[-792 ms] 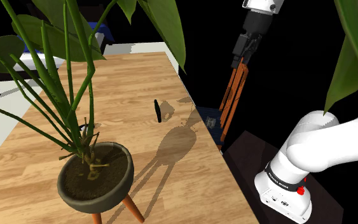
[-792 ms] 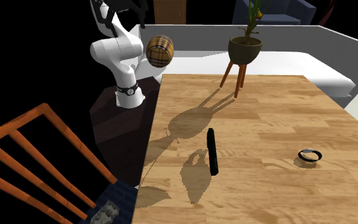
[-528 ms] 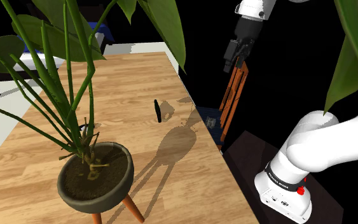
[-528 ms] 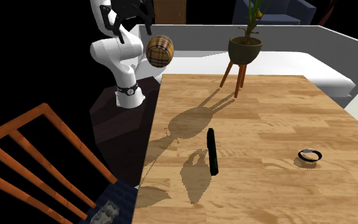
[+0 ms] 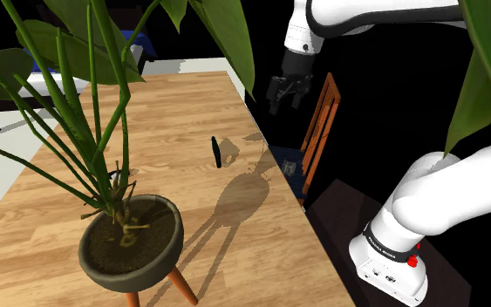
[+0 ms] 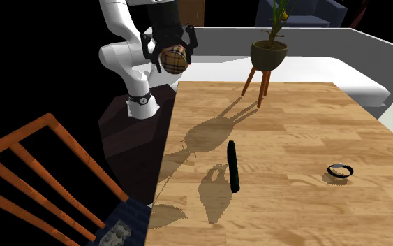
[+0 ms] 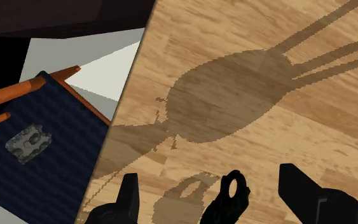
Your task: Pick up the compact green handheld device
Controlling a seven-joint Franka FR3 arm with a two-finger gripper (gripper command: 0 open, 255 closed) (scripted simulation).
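Observation:
The device is a slim, dark green stick lying flat on the wooden table, close to the table's edge beside the chair. In the second exterior view the device lies just past the plant's shadow. My gripper hangs open and empty high in the air over that table edge, well above the device and apart from it. Seen from the second exterior view, the gripper is in front of a barrel. In the wrist view the device shows end-on between the spread fingers, far below them.
A potted plant on a three-legged stand occupies the table's near end, its leaves reaching over the table. An orange chair with a dark blue seat stands off the table's edge. A small dark ring lies beyond the device. A barrel hangs by the arm.
The arm has swung the gripper down and toward the shoulder view's left, from above the chair to over the table's edge. The fingers stay open. The device has not moved.

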